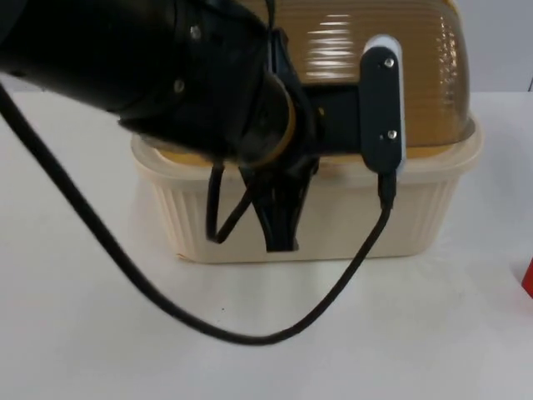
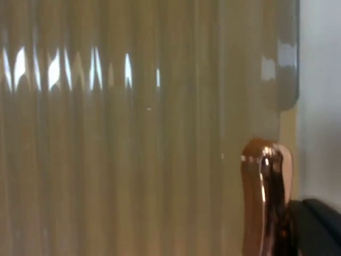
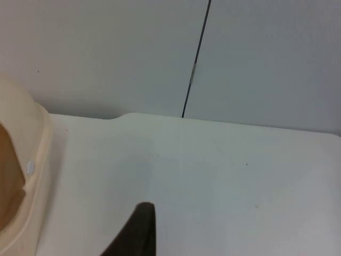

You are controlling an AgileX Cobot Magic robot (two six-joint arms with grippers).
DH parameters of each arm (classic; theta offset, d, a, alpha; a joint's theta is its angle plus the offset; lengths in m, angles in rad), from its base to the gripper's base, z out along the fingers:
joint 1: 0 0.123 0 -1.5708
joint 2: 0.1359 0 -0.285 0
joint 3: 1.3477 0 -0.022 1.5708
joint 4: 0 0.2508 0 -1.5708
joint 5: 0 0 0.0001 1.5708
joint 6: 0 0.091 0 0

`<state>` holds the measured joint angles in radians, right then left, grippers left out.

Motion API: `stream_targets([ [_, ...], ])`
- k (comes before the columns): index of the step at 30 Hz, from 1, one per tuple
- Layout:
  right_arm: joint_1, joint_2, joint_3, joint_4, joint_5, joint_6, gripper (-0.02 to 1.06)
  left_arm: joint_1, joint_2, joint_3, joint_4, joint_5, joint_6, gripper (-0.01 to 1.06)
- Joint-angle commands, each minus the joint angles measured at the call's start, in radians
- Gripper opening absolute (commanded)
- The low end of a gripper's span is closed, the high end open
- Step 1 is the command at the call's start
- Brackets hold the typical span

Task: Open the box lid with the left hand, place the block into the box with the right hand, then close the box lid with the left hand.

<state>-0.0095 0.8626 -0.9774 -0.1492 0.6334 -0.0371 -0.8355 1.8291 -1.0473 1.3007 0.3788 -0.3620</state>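
In the top view, a cream ribbed box [image 1: 333, 221] stands on the white desk [image 1: 100, 333], in the middle, toward the far side. Its lid [image 1: 375, 50] is amber and half see-through, with ridges, and it lies closed over the opening of the box. The left arm [image 1: 125, 58] comes in from the upper left corner and covers much of the box. The left hand [image 1: 279, 212] hangs down in front of the near wall of the box, its dark fingers pointing to the desk. The fingers look close together, but I cannot tell for sure whether they are together or apart, and I cannot tell if they touch the box. A small red thing [image 1: 528, 279], possibly the block, shows at the right edge of the desk, well apart from the box.

In the left wrist view, the ridged amber lid [image 2: 133, 160] is very near the camera, with bright reflections on it. A shiny copper-coloured handle [image 2: 266, 197] stands upright on the lid. A black fingertip [image 2: 319, 224] of the left hand is just beside this handle; if it touches, I cannot tell.

In the right wrist view, the rim [image 3: 37, 160] of the cream box shows beside the bare white desk [image 3: 213, 186], and the grey wall [image 3: 106, 53] stands behind. One dark fingertip [image 3: 138, 232] of the right hand is above the desk. This arm waits, and I cannot tell the state of its hand.
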Motion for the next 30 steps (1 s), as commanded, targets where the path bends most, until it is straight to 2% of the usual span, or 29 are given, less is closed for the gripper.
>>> stream_targets([
  [1,0.003,0.000,-0.004,-0.002,0.000,0.000,1.05,0.014,-0.004,-0.025,-0.031,0.003,0.023,0.00],
  [5,0.003,0.000,-0.004,-0.002,0.006,0.000,1.05,0.046,-0.004,-0.062,-0.078,-0.002,0.078,0.00],
  [6,0.003,0.000,-0.004,-0.002,0.006,0.000,1.05,0.054,-0.004,-0.073,-0.121,-0.004,0.134,0.00],
  [9,0.003,0.000,-0.004,-0.002,0.006,0.000,1.05,0.094,-0.004,-0.113,-0.354,-0.015,0.409,0.00],
  [10,0.003,0.000,-0.004,-0.002,0.006,0.000,1.05,0.094,-0.004,-0.113,-0.354,-0.015,0.409,0.00],
  [14,0.003,0.000,-0.004,-0.002,0.006,0.000,1.05,0.149,-0.005,-0.172,-0.685,0.003,0.766,0.00],
  [15,0.003,0.000,-0.004,-0.002,0.006,0.000,1.05,0.149,-0.005,-0.172,-0.685,0.003,0.766,0.00],
  [17,0.003,0.000,-0.004,-0.002,0.006,0.000,1.05,0.185,-0.005,-0.222,-0.855,0.036,0.910,0.00],
  [24,0.003,0.000,-0.004,-0.002,0.006,0.000,1.05,0.233,-0.005,-0.297,-0.885,0.074,0.943,0.00],
  [27,0.003,0.000,-0.004,-0.002,0.006,0.000,1.05,0.255,-0.003,-0.321,-0.963,0.086,1.010,0.00],
  [30,0.003,0.000,-0.004,-0.002,0.006,0.000,1.05,0.257,-0.003,-0.323,-0.988,0.095,1.018,0.00],
])
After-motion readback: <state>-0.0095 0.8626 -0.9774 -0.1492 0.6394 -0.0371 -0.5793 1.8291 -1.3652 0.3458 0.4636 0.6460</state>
